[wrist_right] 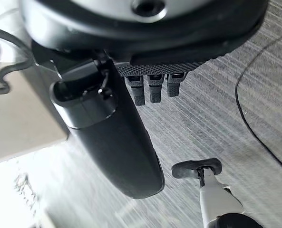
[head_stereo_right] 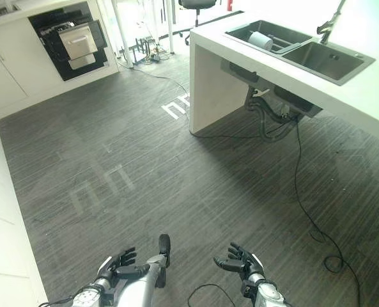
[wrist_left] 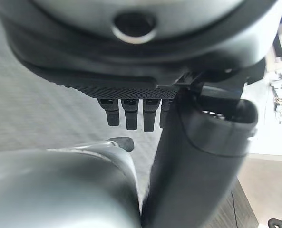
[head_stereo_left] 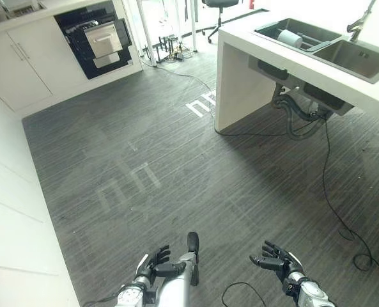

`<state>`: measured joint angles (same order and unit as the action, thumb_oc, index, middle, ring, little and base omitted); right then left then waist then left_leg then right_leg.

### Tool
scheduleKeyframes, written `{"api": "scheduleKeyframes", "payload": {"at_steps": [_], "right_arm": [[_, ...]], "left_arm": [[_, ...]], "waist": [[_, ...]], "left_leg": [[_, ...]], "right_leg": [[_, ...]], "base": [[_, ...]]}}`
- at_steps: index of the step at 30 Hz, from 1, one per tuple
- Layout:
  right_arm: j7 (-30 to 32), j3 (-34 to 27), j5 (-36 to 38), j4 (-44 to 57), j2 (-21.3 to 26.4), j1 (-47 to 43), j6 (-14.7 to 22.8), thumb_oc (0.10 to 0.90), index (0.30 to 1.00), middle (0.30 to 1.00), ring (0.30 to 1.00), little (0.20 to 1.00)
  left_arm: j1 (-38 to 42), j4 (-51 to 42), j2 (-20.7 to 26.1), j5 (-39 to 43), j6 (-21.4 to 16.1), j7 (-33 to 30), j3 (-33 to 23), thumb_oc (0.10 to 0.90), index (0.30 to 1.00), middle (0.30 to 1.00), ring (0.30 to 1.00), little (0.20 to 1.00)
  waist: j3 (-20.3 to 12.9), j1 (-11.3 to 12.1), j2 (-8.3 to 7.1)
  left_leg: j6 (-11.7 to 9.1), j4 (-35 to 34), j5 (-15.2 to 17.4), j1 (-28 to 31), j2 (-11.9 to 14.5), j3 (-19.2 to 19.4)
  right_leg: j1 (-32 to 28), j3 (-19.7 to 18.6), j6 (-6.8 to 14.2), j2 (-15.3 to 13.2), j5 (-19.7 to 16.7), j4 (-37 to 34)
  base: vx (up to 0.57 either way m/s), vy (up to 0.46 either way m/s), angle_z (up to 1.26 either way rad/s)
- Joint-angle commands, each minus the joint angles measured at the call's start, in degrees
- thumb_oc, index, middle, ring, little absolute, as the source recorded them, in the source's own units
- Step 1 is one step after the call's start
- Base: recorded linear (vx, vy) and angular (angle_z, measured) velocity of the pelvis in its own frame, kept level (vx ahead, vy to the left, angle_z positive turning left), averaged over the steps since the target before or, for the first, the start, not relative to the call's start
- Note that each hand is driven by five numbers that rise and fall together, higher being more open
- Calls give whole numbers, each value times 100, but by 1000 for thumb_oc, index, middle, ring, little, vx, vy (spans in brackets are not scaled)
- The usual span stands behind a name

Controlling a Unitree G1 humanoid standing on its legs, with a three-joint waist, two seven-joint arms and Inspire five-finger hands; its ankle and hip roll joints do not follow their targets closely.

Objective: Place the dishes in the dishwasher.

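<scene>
My left hand (head_stereo_left: 152, 263) is low at the near edge of the head views, its thumb and fingers spread open, holding nothing, beside my own silver leg with its black foot. The same leg (wrist_right: 212, 197) shows in the right wrist view and as a silver bulk (wrist_left: 60, 185) by the left hand's fingers. My right hand (head_stereo_left: 277, 261) hangs beside it over the floor, fingers relaxed and spread, holding nothing. Far off at the back left, a dark built-in appliance (head_stereo_left: 93, 38) stands open with a silver rack pulled out.
A white island counter (head_stereo_left: 240, 70) with a double sink (head_stereo_left: 323, 48) stands at the right; a white round dish (head_stereo_left: 290, 37) lies in one basin. White cabinets (head_stereo_left: 10, 211) run along the left. An office chair (head_stereo_left: 218, 6) is at the back.
</scene>
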<state>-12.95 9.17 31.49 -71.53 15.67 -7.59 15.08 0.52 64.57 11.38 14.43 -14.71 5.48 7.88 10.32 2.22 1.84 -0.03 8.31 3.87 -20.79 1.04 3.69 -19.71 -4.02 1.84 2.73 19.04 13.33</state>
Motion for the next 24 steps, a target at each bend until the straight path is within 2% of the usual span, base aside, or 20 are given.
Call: {"api": "scheduleKeyframes", "payload": {"at_steps": [1, 3, 4, 5, 6, 7, 8, 9, 10, 11, 12, 13, 15, 16, 17, 18, 20, 21, 22, 24], "right_arm": [[10, -275, -51, 558, 246, -11, 247, 800, 900, 900, 900, 900], [-5, -368, 108, 520, 208, 35, 212, 800, 900, 900, 900, 900], [1, -378, 88, 524, 180, 52, 222, 800, 900, 900, 900, 900], [25, -376, -27, 564, 167, 71, 230, 800, 900, 900, 900, 900], [67, -365, -219, 587, 149, 98, 273, 800, 900, 900, 900, 900], [91, -367, -266, 596, 150, 108, 273, 800, 900, 900, 900, 900], [148, -371, -305, 617, 144, 139, 265, 800, 900, 900, 900, 900], [112, -360, -254, 576, 146, 154, 307, 800, 900, 900, 900, 900], [7, -333, -258, 532, 159, 140, 399, 800, 900, 900, 900, 900], [-62, -311, -293, 524, 170, 128, 465, 800, 900, 900, 900, 900], [-123, -237, -366, 586, 172, 119, 574, 800, 900, 900, 900, 900], [-54, -168, -314, 717, 166, 111, 614, 800, 900, 900, 900, 900], [-8, -165, 0, 935, 199, 149, 499, 800, 900, 900, 900, 900], [-76, -217, 15, 974, 253, 172, 428, 800, 900, 900, 900, 900], [-152, -274, -59, 933, 277, 207, 423, 800, 900, 900, 900, 900], [-177, -390, -99, 831, 247, 245, 475, 800, 900, 900, 900, 900], [-153, -419, -66, 841, 239, 280, 453, 800, 900, 900, 900, 900], [-97, -420, 41, 784, 263, 318, 396, 800, 900, 900, 900, 900], [-71, -412, 92, 706, 249, 318, 396, 800, 900, 900, 900, 900], [-101, -419, 94, 645, 258, 294, 399, 800, 900, 900, 900, 900]], "left_arm": [[121, -38, 202, -61, -78, -104, -143, 800, 900, 900, 900, 900], [108, 171, 221, -108, -102, -74, -173, 800, 900, 900, 900, 900], [113, 271, 234, -116, -160, -53, -159, 800, 900, 900, 900, 900], [137, 329, 250, -81, -196, -39, -103, 800, 900, 900, 900, 900], [201, 413, 263, 27, -265, -77, -34, 800, 900, 900, 900, 900], [216, 435, 267, 40, -290, -82, -22, 800, 900, 900, 900, 900], [220, 452, 296, 102, -321, -66, -18, 800, 900, 900, 900, 900], [216, 454, 327, 147, -390, -57, -14, 800, 900, 900, 900, 900], [229, 461, 343, 351, -453, -17, 32, 800, 900, 900, 900, 900], [242, 455, 339, 497, -522, 44, 52, 800, 900, 900, 900, 900], [275, 358, 323, 611, -637, 92, 72, 800, 900, 900, 900, 900], [319, 213, 330, 616, -728, 125, 109, 800, 900, 900, 900, 900], [454, -69, 369, 577, -684, 160, 213, 800, 900, 900, 900, 900], [591, -243, 374, 598, -598, 130, 278, 800, 900, 900, 900, 900], [640, -293, 340, 600, -590, 109, 315, 800, 900, 900, 900, 900], [675, -282, 283, 541, -645, 59, 391, 800, 900, 900, 900, 900], [673, -294, 253, 472, -630, 16, 386, 800, 900, 900, 900, 900], [655, -219, 213, 423, -563, -36, 398, 800, 900, 900, 900, 900], [639, -155, 185, 398, -511, -48, 380, 800, 900, 900, 900, 900], [604, -80, 143, 338, -534, -30, 335, 800, 900, 900, 900, 900]], "waist": [[-94, 81, -4], [-142, 28, -90], [-189, -39, -125], [-229, -123, -87], [-215, -192, -52], [-228, -207, -13], [-217, -242, 15], [-174, -297, 122], [-113, -350, 154], [-107, -384, 204], [-14, -486, 226], [43, -584, 242], [122, -753, 148], [178, -848, 39], [210, -879, -29], [207, -896, -35], [199, -910, -46], [110, -946, -81], [27, -965, -103], [6, -945, -81]], "left_leg": [[-67, 888, -274, -78, -282, 109], [68, 888, -153, 152, -381, 218], [166, 888, -31, 312, -445, 261], [266, 888, 96, 478, -485, 203], [430, 888, 270, 732, -636, 75], [468, 888, 304, 769, -648, 44], [539, 888, 392, 895, -695, 12], [592, 888, 501, 1113, -645, -29], [624, 888, 597, 1298, -655, -34], [631, 888, 636, 1347, -627, -50], [640, 888, 752, 1587, -639, -67], [617, 888, 828, 1690, -639, -124], [596, 888, 1011, 1899, -730, -278], [518, 888, 1170, 2111, -783, -350], [454, 888, 1275, 2269, -852, -391], [347, 888, 1448, 2473, -811, -388], [306, 888, 1495, 2515, -762, -292], [257, 888, 1648, 2713, -702, -241], [221, 888, 1619, 2833, -679, -205], [46, 888, 1226, 3102, -517, 0]], "right_leg": [[966, 458, 295, -15, -282, 385], [765, 469, 359, -95, -741, 385], [700, 503, 504, -157, -1329, 385], [666, 552, 609, -181, -1894, 385], [833, 685, 737, -334, -2353, 1054], [950, 696, 782, -315, -2527, 1333], [1181, 696, 892, -278, -2850, 1944], [1687, 837, 910, -248, -3129, 2860], [2123, 987, 832, -325, -3007, 3314], [2329, 1078, 776, -314, -2955, 3352], [2701, 1330, 663, -344, -2613, 3239], [2956, 1493, 582, -336, -2384, 2794], [3264, 1579, 587, -400, -2465, 1644], [3418, 1771, 627, -630, -2531, 386], [3783, 1769, 690, -860, -2421, 385], [4064, 1833, 724, -1045, -2378, 385], [3897, 1819, 663, -1009, -2220, 385], [3753, 1626, 605, -911, -2176, 385], [3680, 1582, 551, -899, -2175, 385], [3427, 1578, 431, -781, -1968, 385]], "base": [[519, 218, -106], [383, 167, -113], [403, 223, -62], [526, 329, 1], [451, 294, 20], [420, 262, 2], [299, 195, -19], [318, 209, -23], [252, 166, -25], [253, 95, -30], [285, 12, -33], [321, -51, -20], [366, -152, 23], [484, -218, 116], [587, -283, 102], [497, -247, 63], [371, -211, -16], [390, -243, -48], [473, -277, -53], [329, -209, -12]]}}
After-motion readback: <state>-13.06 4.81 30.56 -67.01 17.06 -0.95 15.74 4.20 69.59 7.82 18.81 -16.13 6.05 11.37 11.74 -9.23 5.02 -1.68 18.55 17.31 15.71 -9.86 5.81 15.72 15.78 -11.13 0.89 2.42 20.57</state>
